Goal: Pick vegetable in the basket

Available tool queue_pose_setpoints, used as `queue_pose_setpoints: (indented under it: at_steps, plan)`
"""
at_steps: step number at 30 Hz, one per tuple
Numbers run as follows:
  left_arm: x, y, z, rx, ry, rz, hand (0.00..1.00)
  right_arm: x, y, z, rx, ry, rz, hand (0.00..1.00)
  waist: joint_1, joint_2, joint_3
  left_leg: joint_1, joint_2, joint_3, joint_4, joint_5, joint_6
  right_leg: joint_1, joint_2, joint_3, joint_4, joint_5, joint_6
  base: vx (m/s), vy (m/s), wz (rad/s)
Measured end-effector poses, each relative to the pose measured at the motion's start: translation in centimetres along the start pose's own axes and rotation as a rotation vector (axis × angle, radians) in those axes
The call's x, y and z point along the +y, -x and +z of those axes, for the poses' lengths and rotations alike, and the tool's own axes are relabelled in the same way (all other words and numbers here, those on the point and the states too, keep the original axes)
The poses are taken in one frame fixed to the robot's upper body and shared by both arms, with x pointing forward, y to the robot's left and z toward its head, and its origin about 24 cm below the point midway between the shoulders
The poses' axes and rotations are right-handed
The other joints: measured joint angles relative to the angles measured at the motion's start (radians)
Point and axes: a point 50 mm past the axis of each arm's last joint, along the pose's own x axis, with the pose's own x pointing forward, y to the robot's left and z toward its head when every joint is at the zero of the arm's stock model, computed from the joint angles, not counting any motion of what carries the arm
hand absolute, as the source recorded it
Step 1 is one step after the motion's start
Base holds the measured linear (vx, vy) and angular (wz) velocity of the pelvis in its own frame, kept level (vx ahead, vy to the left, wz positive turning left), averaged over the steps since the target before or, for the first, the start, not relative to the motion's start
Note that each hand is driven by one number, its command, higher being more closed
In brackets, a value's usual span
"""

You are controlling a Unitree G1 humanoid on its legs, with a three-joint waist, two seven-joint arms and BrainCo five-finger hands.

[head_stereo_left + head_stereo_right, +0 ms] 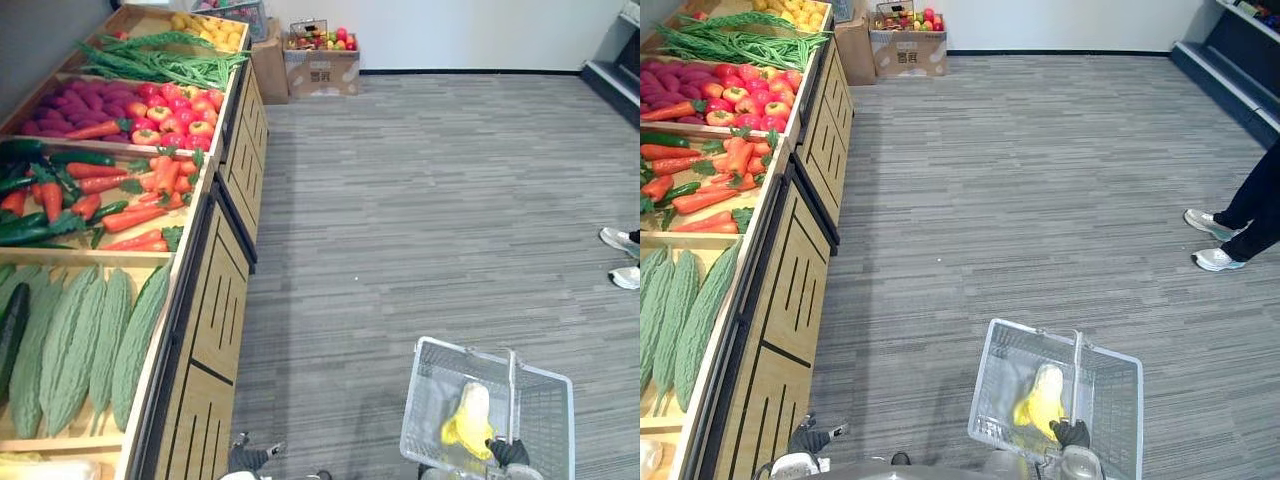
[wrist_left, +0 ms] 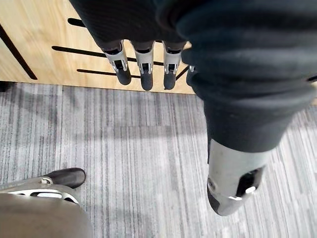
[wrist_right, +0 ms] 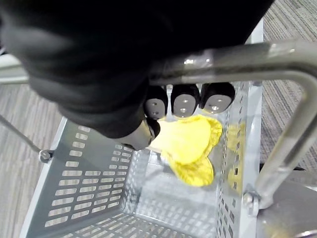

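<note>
Ideally, the left hand (image 2: 143, 69), hanging straight-fingered and empty beside the wooden stand (image 1: 215, 330), should be raised over the rim and closed lengthwise on one bitter gourd (image 1: 90, 330). The gourds lie at lower left in the left eye view, up and left of that hand. The basket (image 1: 425, 395), with a yellow item (image 1: 470, 420) inside, is gripped by its handle in the right hand (image 3: 185, 101) at lower right.

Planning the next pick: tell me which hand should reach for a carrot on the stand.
Left. The left hand hangs free, fingers straight, beside the wooden stand on the robot's left; the right hand is curled round the basket handle.
</note>
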Motion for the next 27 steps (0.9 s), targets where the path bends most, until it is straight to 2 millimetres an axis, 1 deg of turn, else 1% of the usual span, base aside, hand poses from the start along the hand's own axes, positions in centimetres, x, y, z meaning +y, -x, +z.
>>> queue_pose_setpoints:
  at_steps: [1,3,4,5,6,7,8,9,10,11,12,13,14,15,16,17,18,19,20,21,22,23,24,25,26,27]
  plan:
    - [0.1,0.0,-0.1,0.002,-0.005,0.0,0.0,-0.1,-0.1,0.5,-0.019,-0.026,-0.008,1.0,-0.001,-0.009,0.013,0.03,-0.008,0.011,-0.001,-0.009,0.01,-0.063,-0.021,0.017,0.171,0.002,-0.004,-0.02,0.011,-0.09]
    - [0.4,0.4,-1.0,0.022,-0.023,0.004,0.0,-0.2,0.1,0.1,-0.015,-0.054,-0.02,1.0,-0.005,-0.018,0.018,0.083,-0.02,0.015,0.009,-0.048,0.026,-0.115,-0.057,0.014,0.346,0.01,-0.032,0.02,0.008,-0.04]
    - [0.4,0.4,-1.1,0.022,-0.021,0.008,0.0,0.0,0.2,-0.2,-0.009,-0.053,-0.015,1.0,-0.004,-0.02,0.016,0.094,-0.02,0.016,0.011,-0.056,0.028,-0.118,-0.06,0.009,0.364,0.002,-0.04,0.09,0.013,-0.07]
    - [0.6,0.5,-1.4,0.03,-0.017,0.014,0.0,0.4,0.4,-0.3,-0.011,-0.058,-0.007,1.0,-0.003,-0.02,0.011,0.103,-0.015,0.015,0.011,-0.072,0.036,-0.134,-0.063,-0.016,0.378,-0.034,-0.065,0.15,-0.005,-0.1]
    - [0.5,0.5,-1.4,0.035,-0.006,0.017,0.0,0.7,0.3,0.0,-0.023,-0.063,-0.001,1.0,-0.003,-0.015,0.013,0.103,-0.002,0.013,0.009,-0.08,0.032,-0.166,-0.055,-0.059,0.369,-0.074,-0.066,0.22,-0.041,-0.13]
    - [0.2,0.6,-1.5,0.044,0.007,0.016,0.0,0.7,0.2,0.4,-0.034,-0.065,0.001,1.0,-0.004,-0.001,0.018,0.101,0.02,0.014,0.009,-0.089,0.022,-0.181,-0.035,-0.102,0.326,-0.088,-0.071,0.21,-0.06,-0.1]
    - [0.0,0.6,-1.5,0.047,0.014,0.014,0.0,0.7,0.1,0.6,-0.038,-0.067,0.001,1.0,-0.004,0.009,0.021,0.102,0.039,0.013,0.009,-0.094,0.017,-0.19,-0.019,-0.128,0.284,-0.089,-0.073,0.24,-0.091,0.0]
    - [-0.2,0.6,-1.4,0.047,0.021,0.009,0.0,0.7,0.1,0.7,-0.039,-0.074,-0.001,1.0,-0.004,0.021,0.025,0.107,0.069,0.008,0.008,-0.108,0.0,-0.205,0.007,-0.159,0.175,-0.078,-0.061,0.31,-0.137,0.16]
    - [-0.1,0.5,-1.4,0.046,0.023,0.012,0.0,0.8,0.1,0.7,-0.037,-0.081,-0.002,1.0,-0.005,0.02,0.027,0.115,0.086,-0.004,0.007,-0.122,-0.019,-0.219,0.022,-0.163,0.042,-0.045,-0.039,0.47,-0.233,0.27]
    - [-0.1,0.5,-1.3,0.046,0.032,0.017,0.0,0.9,0.2,0.6,-0.035,-0.085,-0.002,1.0,-0.005,0.018,0.029,0.131,0.096,-0.013,0.005,-0.127,-0.03,-0.222,0.026,-0.164,-0.052,-0.001,-0.035,0.58,-0.315,0.44]
    - [-0.1,0.5,-1.2,0.046,0.048,0.023,0.0,0.8,0.3,0.3,-0.028,-0.106,-0.01,1.0,-0.005,0.015,0.03,0.161,0.108,-0.026,-0.003,-0.142,-0.051,-0.223,0.028,-0.162,-0.158,0.059,-0.03,0.54,-0.304,0.46]
    - [-0.2,0.5,-1.2,0.049,0.061,0.024,0.0,0.8,0.3,0.2,-0.024,-0.12,-0.014,1.0,-0.007,0.019,0.031,0.177,0.119,-0.04,-0.012,-0.152,-0.059,-0.217,0.032,-0.155,-0.178,0.127,-0.029,0.54,-0.316,0.61]
    - [-0.9,0.6,-1.2,0.06,0.088,0.015,0.0,0.4,0.3,0.2,-0.02,-0.134,-0.028,1.0,-0.006,0.046,0.031,0.198,0.15,-0.065,-0.022,-0.149,-0.056,-0.2,0.057,-0.162,-0.137,0.162,-0.036,0.52,-0.317,0.5]
    - [-1.3,0.6,-1.0,0.05,0.118,0.01,0.0,0.1,0.1,0.7,-0.032,-0.152,-0.042,1.0,0.003,0.054,0.027,0.192,0.157,-0.081,-0.014,-0.081,-0.067,-0.237,0.04,-0.165,-0.02,0.087,-0.054,0.51,-0.333,0.49]
    - [-1.6,0.7,-1.1,0.054,0.126,0.004,0.0,-0.1,0.1,0.9,-0.039,-0.16,-0.052,1.0,-0.001,0.051,0.029,0.192,0.155,-0.104,-0.006,-0.051,-0.067,-0.249,0.025,-0.169,0.037,0.05,-0.062,0.52,-0.357,0.47]
    - [-1.7,0.8,-1.3,0.065,0.134,0.005,0.0,-0.6,0.0,0.8,-0.034,-0.162,-0.065,1.0,-0.003,0.052,0.025,0.191,0.161,-0.136,0.02,-0.007,-0.068,-0.249,0.008,-0.183,0.111,-0.016,-0.073,0.53,-0.347,0.52]
    - [-1.7,0.9,-1.5,0.072,0.145,0.007,0.0,-0.9,0.0,0.7,-0.026,-0.157,-0.069,1.0,-0.002,0.065,0.011,0.173,0.177,-0.164,0.058,0.034,-0.078,-0.241,0.011,-0.2,0.136,-0.055,-0.081,0.55,-0.325,0.49]
    - [-1.8,0.9,-1.6,0.075,0.15,0.009,0.0,-0.9,0.0,0.6,-0.025,-0.154,-0.069,1.0,-0.002,0.071,0.006,0.158,0.188,-0.18,0.083,0.059,-0.088,-0.225,0.017,-0.214,0.131,-0.071,-0.085,0.47,-0.248,0.36]
    - [-2.0,1.0,-1.6,0.077,0.156,0.004,0.0,-0.8,0.0,0.6,-0.019,-0.15,-0.066,1.0,-0.001,0.081,0.0,0.128,0.202,-0.203,0.137,0.099,-0.098,-0.191,0.032,-0.234,0.095,-0.081,-0.096,0.58,-0.29,0.38]
    - [-1.7,0.9,-1.6,0.081,0.191,0.022,0.0,-0.8,0.0,0.3,-0.008,-0.139,-0.064,1.0,-0.003,0.083,-0.002,0.06,0.213,-0.243,0.259,0.174,-0.107,-0.131,0.052,-0.264,0.032,-0.082,-0.099,0.65,-0.307,0.51]
    - [-1.3,0.7,-1.2,0.078,0.226,0.04,0.0,-0.6,0.2,-0.3,0.01,-0.125,-0.054,1.0,-0.002,0.075,0.001,-0.028,0.215,-0.287,0.425,0.287,-0.142,-0.053,0.06,-0.288,-0.044,-0.082,-0.099,0.51,-0.238,0.48]
    - [-1.2,0.7,-1.2,0.081,0.248,0.049,0.0,-0.5,0.3,-0.7,0.023,-0.114,-0.05,1.0,0.0,0.061,0.008,-0.073,0.217,-0.302,0.525,0.314,-0.166,-0.011,0.067,-0.297,-0.085,-0.082,-0.099,0.44,-0.161,0.37]
    - [-0.9,0.6,-1.2,0.085,0.283,0.066,0.0,-0.5,0.4,-1.2,0.052,-0.102,-0.047,1.0,0.012,0.062,0.008,-0.158,0.223,-0.305,0.724,0.273,-0.176,0.069,0.082,-0.308,-0.146,-0.082,-0.099,0.42,-0.133,0.17]
    - [-0.7,0.6,-1.2,0.087,0.309,0.076,0.0,-0.6,0.4,-1.4,0.065,-0.1,-0.048,1.0,0.015,0.057,0.011,-0.209,0.222,-0.281,0.831,0.213,-0.169,0.126,0.085,-0.313,-0.179,-0.082,-0.099,0.49,-0.149,0.11]
    - [-0.5,0.5,-1.0,0.082,0.333,0.088,0.0,-0.5,0.5,-1.5,0.075,-0.101,-0.047,1.0,0.023,0.045,0.018,-0.257,0.224,-0.231,0.897,0.142,-0.151,0.197,0.079,-0.315,-0.207,-0.082,-0.099,0.36,-0.067,0.04]
    - [-0.2,0.5,-0.8,0.069,0.351,0.098,0.0,-0.5,0.5,-1.8,0.085,-0.101,-0.047,1.0,0.032,0.032,0.018,-0.294,0.225,-0.189,0.903,0.095,-0.123,0.236,0.066,-0.316,-0.223,-0.082,-0.098,0.26,-0.005,0.04]
